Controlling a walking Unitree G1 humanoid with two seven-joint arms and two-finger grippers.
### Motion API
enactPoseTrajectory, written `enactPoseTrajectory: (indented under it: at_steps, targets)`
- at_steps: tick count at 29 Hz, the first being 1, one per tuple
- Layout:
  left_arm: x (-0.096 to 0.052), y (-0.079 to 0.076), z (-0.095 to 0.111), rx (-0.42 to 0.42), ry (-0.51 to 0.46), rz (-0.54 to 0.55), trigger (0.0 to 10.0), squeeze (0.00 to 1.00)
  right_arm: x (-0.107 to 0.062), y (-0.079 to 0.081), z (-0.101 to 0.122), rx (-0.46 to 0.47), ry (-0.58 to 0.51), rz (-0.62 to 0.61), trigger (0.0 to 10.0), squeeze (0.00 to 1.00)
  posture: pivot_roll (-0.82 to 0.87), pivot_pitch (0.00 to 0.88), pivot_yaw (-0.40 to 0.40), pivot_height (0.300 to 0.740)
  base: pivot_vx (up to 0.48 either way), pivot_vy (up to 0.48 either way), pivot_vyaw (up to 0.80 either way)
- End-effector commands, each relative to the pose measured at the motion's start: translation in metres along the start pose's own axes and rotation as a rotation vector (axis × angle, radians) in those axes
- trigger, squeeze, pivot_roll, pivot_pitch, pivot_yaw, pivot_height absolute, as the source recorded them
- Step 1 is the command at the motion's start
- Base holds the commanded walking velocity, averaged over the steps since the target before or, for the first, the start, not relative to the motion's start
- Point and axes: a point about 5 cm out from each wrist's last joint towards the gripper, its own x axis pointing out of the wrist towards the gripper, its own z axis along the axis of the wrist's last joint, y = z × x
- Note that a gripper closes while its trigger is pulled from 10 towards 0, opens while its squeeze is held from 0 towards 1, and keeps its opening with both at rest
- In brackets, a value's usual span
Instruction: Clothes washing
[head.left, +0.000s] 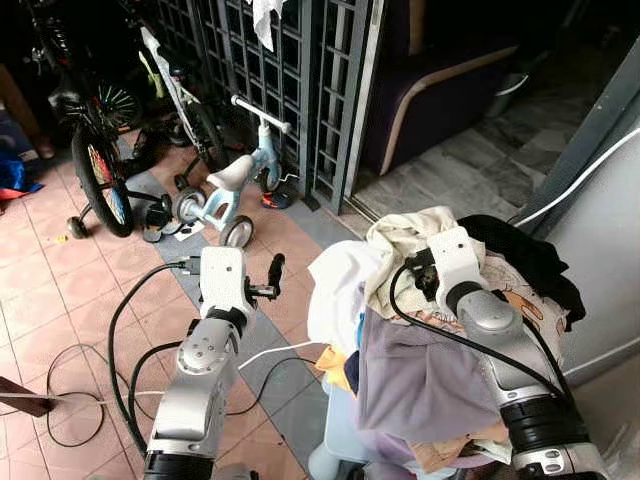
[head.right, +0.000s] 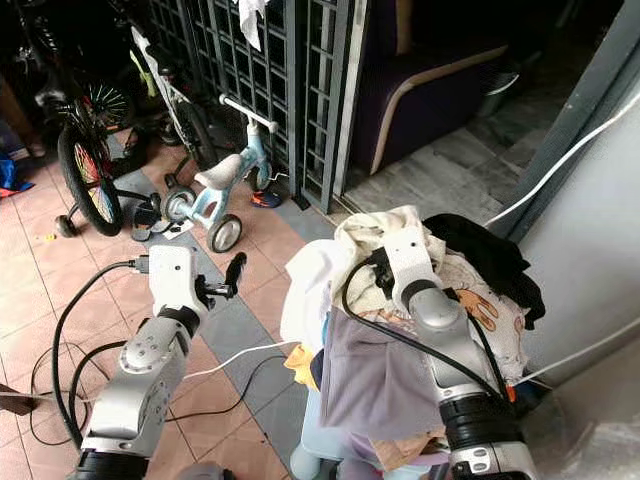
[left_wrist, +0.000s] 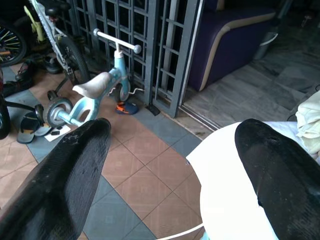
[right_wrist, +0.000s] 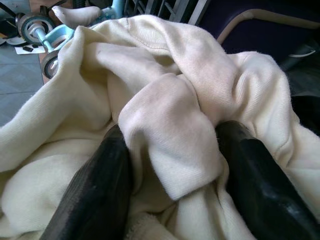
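Laundry pile (head.left: 430, 330) sits heaped in a pale basket (head.left: 335, 440) at robot's right. Right gripper (right_wrist: 170, 165) is open around a fold of the cream garment (right_wrist: 165, 100) on top; left gripper (left_wrist: 170, 150) open, over the floor tiles. Pick-up step; next, grip and lift clear. Crumpled, no clear long axis.

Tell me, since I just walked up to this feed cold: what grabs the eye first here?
A heap of laundry piled high in a pale basket before the robot, with the right gripper pressed into a cream garment on top, a fold of it between its fingers. The left gripper hangs open over the tiled floor beside the pile. Beyond, a light-blue balance bike stands by the dark metal gate.
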Motion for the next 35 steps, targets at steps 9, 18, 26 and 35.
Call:
enactPoseTrajectory:
  at_steps: [9, 18, 26, 35]
  targets:
    - [0.002, -0.004, -0.001, -0.002, 0.021, -0.014, 10.0, 0.00, -0.002, -0.004, -0.009, 0.141, 0.011, -0.089, 0.0, 0.00, -0.05, 0.000, -0.011, 0.740, 0.000, 0.000, 0.00]
    - [0.003, -0.002, -0.006, 0.023, 0.062, -0.001, 10.0, 0.00, -0.008, -0.001, 0.007, 0.310, -0.128, -0.143, 0.0, 0.00, -0.04, 0.000, -0.006, 0.740, 0.000, 0.000, 0.00]
    - [0.003, -0.003, -0.001, 0.049, 0.034, -0.007, 10.0, 0.00, -0.023, -0.009, 0.046, 0.339, -0.374, -0.190, 0.0, 0.00, -0.04, 0.000, 0.000, 0.740, 0.000, 0.000, 0.00]
    - [0.004, -0.004, -0.002, 0.058, 0.035, -0.021, 10.0, 0.00, -0.039, -0.018, 0.060, 0.320, -0.456, -0.208, 0.0, 0.00, -0.06, 0.000, 0.008, 0.740, 0.000, 0.000, 0.00]
